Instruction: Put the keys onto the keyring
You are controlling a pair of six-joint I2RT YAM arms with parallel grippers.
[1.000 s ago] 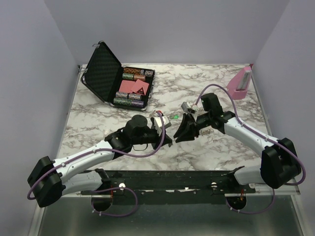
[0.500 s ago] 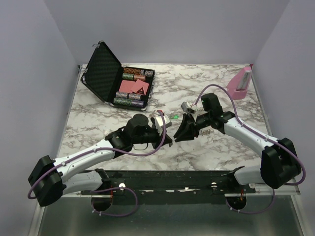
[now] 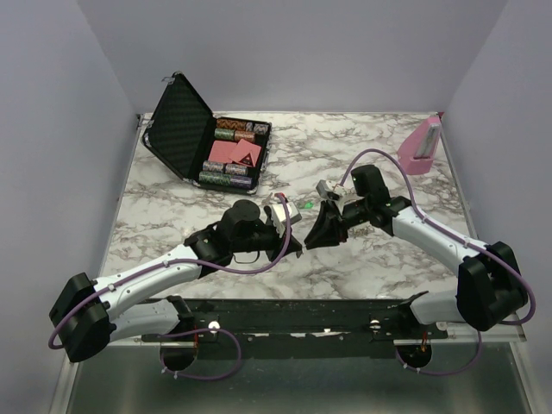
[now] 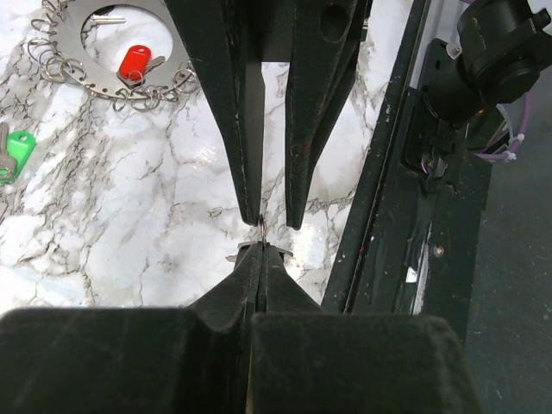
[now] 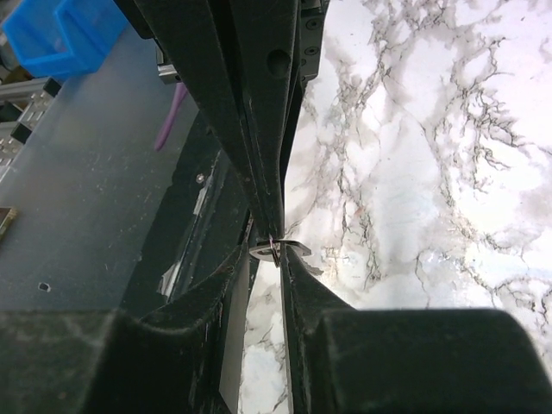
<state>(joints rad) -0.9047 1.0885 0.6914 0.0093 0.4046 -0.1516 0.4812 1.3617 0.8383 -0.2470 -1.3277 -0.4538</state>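
1. two pincers meet tip to tip well above the marble worktop (image 3: 362, 147), near its front edge, the arms reaching in from either side.
2. the left pincer (image 4: 259, 255) is fully closed, its fingers pressed flat together. a small silvery piece (image 5: 276, 249) pokes out at its tip, and we cannot tell what it is.
3. the right pincer (image 5: 271, 259) stands a narrow way open, with marble showing through the gap. its two fingers sit either side of the silvery piece and of the left pincer's tip, and we cannot tell whether they touch the piece.
4. the keyring (image 4: 103, 84) lies flat on the worktop beyond the meeting tips in the left wrist view. it is a silvery circle edged with small loops, and neither pincer touches it.
5. a red-headed key (image 4: 134, 62) lies within the keyring's circle.
6. a green-headed key (image 4: 17, 151) lies on the marble apart from the keyring, free of both pincers. from above we find it between the two wrists, near the middle of the worktop.
7. at the far left corner an open black case (image 3: 185, 129) holds rows of small coloured pieces, its lid tilted back. a pink stand (image 3: 421, 147) sits at the far right corner, well apart from both arms.
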